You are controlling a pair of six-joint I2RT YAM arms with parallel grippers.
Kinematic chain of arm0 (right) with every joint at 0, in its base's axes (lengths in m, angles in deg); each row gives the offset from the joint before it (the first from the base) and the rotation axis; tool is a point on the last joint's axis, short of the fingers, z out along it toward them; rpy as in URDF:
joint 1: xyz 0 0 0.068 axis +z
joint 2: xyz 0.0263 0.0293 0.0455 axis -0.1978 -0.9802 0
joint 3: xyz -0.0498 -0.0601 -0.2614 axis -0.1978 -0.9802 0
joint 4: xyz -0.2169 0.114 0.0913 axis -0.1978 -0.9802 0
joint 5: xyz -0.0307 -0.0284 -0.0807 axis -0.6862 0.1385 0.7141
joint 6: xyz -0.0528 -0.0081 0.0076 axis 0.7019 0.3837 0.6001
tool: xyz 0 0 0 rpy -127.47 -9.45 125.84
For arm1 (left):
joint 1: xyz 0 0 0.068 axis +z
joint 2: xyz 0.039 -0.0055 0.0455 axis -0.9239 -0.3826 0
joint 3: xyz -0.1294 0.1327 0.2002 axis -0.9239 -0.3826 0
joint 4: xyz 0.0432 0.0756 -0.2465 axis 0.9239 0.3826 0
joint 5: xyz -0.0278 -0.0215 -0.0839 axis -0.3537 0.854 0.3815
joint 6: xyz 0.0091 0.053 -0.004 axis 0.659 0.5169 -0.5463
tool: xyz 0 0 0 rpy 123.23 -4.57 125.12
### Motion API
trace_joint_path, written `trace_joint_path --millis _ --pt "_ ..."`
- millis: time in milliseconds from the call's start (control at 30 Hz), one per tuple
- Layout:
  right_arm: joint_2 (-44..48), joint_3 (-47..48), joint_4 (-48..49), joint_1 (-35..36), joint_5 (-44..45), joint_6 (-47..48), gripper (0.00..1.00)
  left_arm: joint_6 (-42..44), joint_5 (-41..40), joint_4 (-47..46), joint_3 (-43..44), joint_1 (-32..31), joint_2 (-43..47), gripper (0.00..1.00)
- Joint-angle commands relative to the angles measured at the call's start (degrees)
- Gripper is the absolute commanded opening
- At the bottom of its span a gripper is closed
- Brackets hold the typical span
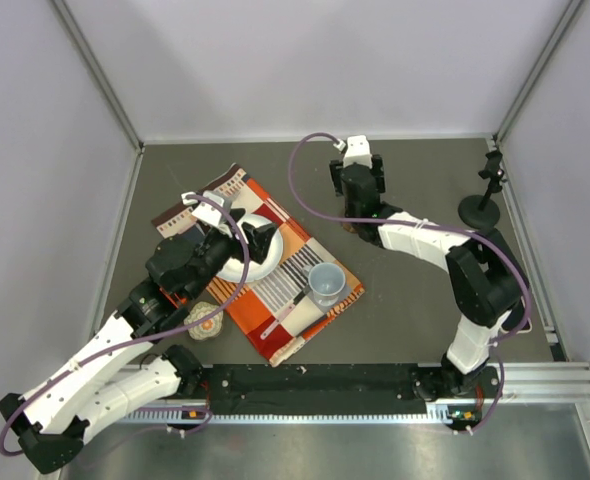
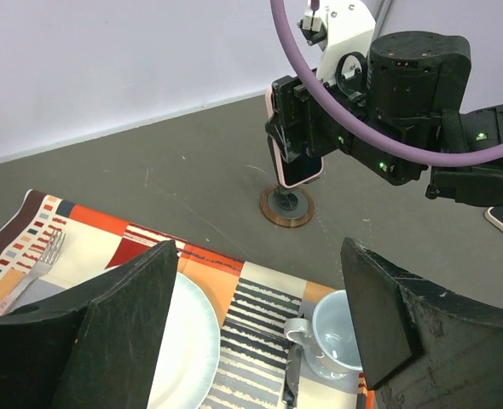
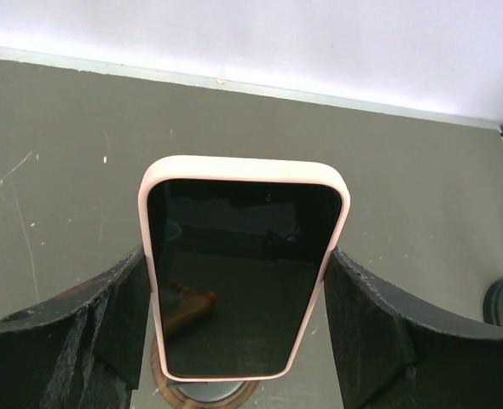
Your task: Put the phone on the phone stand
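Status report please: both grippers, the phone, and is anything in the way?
Left gripper open, over the placemat. Right gripper shut on phone, upright, just above the stand. Nothing between phone and stand.

Left hand [image 2: 256,311] open, right hand [image 3: 239,328] gripping phone [image 3: 245,256], arm outstretched

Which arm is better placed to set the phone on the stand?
Right. The right gripper clamps the phone upright, directly above the stand. The left gripper is open and empty over the plate, off to the side.
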Motion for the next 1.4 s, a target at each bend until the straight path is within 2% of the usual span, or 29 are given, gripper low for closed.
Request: trace_joint_path --millis 0,200,467,567,700,967,1100,1167,1333,1367 --pt "0.2 2.9 8.2 -0.9 3.4 -1.0 0.0 0.6 1.0 -1.8 2.5 -0.2 0.0 0.82" --pt "-0.7 2.2 9.7 -1.1 3.5 -0.5 0.01 0.8 1.1 -2.0 2.3 -0.2 -0.2 0.82" --pt "-0.4 1.0 6.8 -1.1 3.1 -4.3 0.03 0.9 1.4 -1.8 2.4 -0.1 -0.3 0.81" --pt "-0.1 0.1 6.8 -1.1 2.9 -5.3 0.05 0.8 1.5 -1.8 2.5 -0.1 -0.4 0.81" --pt "-0.3 -0.4 6.1 -1.1 3.1 -5.6 0.13 0.8 2.0 -1.8 2.5 -0.1 -0.3 0.81" --pt "-0.5 -1.5 7.5 -1.0 3.2 -3.8 0.17 0.9 2.1 -1.9 2.5 -0.1 -0.1 0.8" --pt "-0.2 -1.6 7.0 -1.0 2.8 -3.5 0.29 1.0 2.1 -1.9 2.5 -0.2 0.0 0.8" --pt "-0.2 -2.0 7.9 -0.9 2.0 -1.9 0.3 0.9 2.2 -1.9 2.5 -0.1 0.0 0.8" --pt "-0.6 -2.2 8.9 -0.9 0.7 1.2 0.39 1.0 2.3 -1.8 2.5 -0.1 0.1 0.79" --pt "-0.6 -1.9 8.5 -0.8 0.7 1.2 0.46 1.0 2.4 -1.8 2.5 -0.1 0.1 0.79"
